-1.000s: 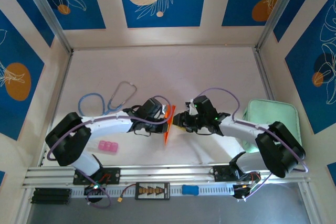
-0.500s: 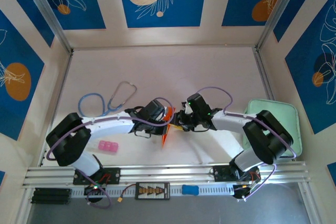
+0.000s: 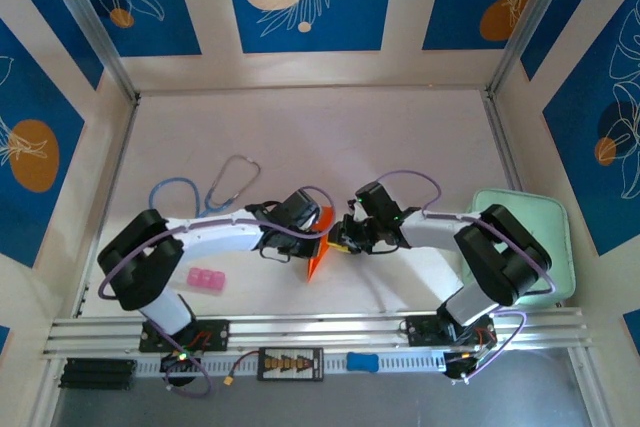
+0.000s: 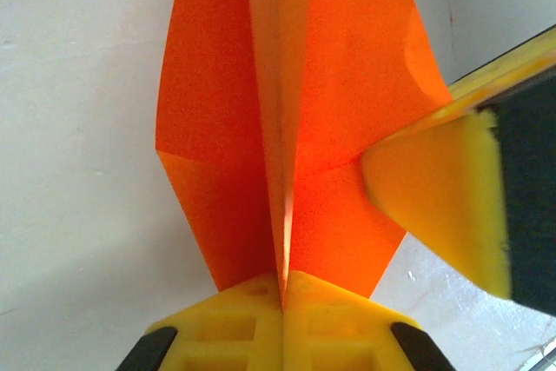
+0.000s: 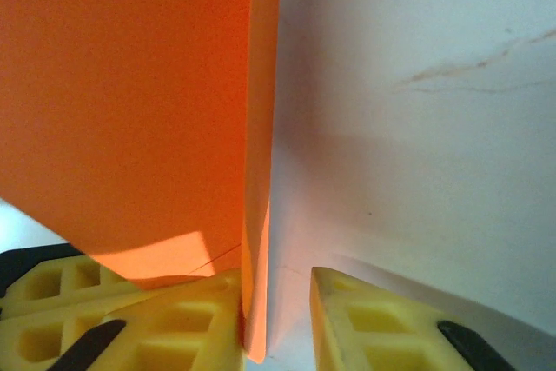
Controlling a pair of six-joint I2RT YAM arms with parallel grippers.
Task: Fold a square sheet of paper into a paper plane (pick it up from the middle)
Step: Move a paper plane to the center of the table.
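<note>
The orange paper (image 3: 318, 252) is folded into a pointed dart shape with a raised centre crease (image 4: 280, 128), its wings spread over the white table. My left gripper (image 4: 283, 288) is shut on the crease at the near end, seen from above at the left gripper (image 3: 312, 235). My right gripper (image 3: 340, 239) comes in from the right. Its jaws stand apart, and the paper's edge (image 5: 257, 284) lies between them, against the left finger (image 5: 182, 323). The right gripper (image 5: 276, 323) is open. In the left wrist view one of its yellow fingers (image 4: 434, 206) rests on the right wing.
A blue and grey stethoscope (image 3: 215, 192) lies at the back left. A small pink block (image 3: 207, 279) sits by the left arm's base. A pale green tray (image 3: 530, 232) is on the right, partly under the right arm. An aluminium rail (image 3: 320, 332) runs along the near edge.
The right arm has lowered its gripper at the paper. The paper has stayed in much the same place. The left gripper has kept its hold.
</note>
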